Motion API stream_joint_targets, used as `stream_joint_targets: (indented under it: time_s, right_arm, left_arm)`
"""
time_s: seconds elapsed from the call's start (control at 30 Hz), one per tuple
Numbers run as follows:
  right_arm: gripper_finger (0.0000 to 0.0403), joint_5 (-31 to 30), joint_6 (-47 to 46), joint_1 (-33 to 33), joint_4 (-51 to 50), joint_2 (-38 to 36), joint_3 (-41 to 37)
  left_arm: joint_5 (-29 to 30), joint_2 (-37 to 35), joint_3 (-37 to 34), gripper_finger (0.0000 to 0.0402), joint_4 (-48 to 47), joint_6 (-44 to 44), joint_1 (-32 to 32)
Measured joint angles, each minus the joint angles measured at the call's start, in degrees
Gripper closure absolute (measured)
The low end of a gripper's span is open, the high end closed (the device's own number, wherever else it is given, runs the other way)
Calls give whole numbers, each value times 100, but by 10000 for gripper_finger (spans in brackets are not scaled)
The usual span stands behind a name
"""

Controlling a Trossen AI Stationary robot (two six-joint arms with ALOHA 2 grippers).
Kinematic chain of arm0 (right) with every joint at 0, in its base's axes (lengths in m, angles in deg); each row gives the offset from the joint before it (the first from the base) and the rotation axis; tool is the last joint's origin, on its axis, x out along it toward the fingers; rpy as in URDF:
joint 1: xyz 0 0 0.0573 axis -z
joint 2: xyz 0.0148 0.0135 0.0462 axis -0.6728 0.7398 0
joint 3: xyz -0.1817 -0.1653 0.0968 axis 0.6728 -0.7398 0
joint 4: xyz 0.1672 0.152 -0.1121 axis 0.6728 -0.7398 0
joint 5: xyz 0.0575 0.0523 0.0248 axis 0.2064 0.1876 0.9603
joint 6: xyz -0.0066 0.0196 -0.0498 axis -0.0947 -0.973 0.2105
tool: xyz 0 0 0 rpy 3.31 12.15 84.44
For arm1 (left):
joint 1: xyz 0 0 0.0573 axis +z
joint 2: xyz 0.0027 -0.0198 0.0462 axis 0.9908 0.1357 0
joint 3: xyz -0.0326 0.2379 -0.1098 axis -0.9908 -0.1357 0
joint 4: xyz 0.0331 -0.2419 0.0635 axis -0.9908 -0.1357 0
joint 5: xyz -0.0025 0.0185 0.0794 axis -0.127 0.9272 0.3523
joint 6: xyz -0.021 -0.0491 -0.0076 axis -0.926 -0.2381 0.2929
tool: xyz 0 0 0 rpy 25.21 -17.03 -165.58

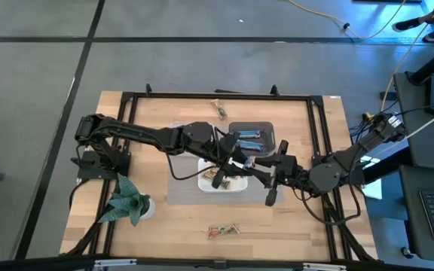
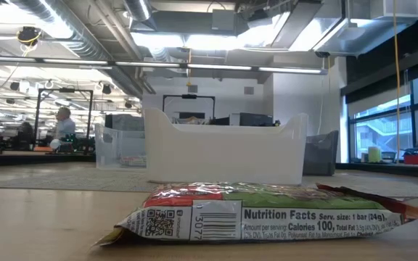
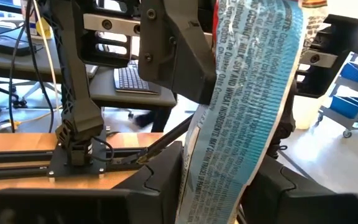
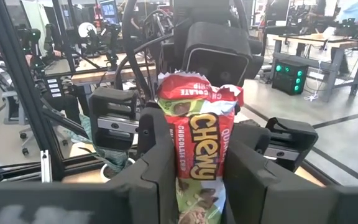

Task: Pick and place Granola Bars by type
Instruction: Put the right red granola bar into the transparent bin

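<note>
**Over the tubs, both grippers loaded**

Near my table edge one tan bar [image 1: 223,231] lies loose, another [image 1: 218,108] at the far rail, the paper plant [image 1: 129,200] left. My left gripper [image 3: 213,180] pinches a Chewy bar [image 3: 244,99]; my right gripper [image 4: 197,180] clamps the same bar [image 4: 199,134] above the white tub [image 1: 206,183].

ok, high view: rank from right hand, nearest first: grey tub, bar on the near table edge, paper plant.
The right hand grips a Chewy bar at mid-table.
1. Grey tub, holding blue bars, just beyond the hand toward the far side.
2. Near-edge bar, toward the table's front edge.
3. Paper plant, far off on the left arm's side.
</note>
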Motion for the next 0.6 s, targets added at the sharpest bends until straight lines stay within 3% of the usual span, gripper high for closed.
stream_joint_targets:
  time_s: [0.33,0.6]
  right_arm:
    - [272,-18,-148,-2,-168,0,0]
    - [192,-137,-130,-60,-349,-146,-4]
  left_arm:
    - [14,0,0,279,-38,-2,0]
    - [42,0,0,279,-202,66,35]
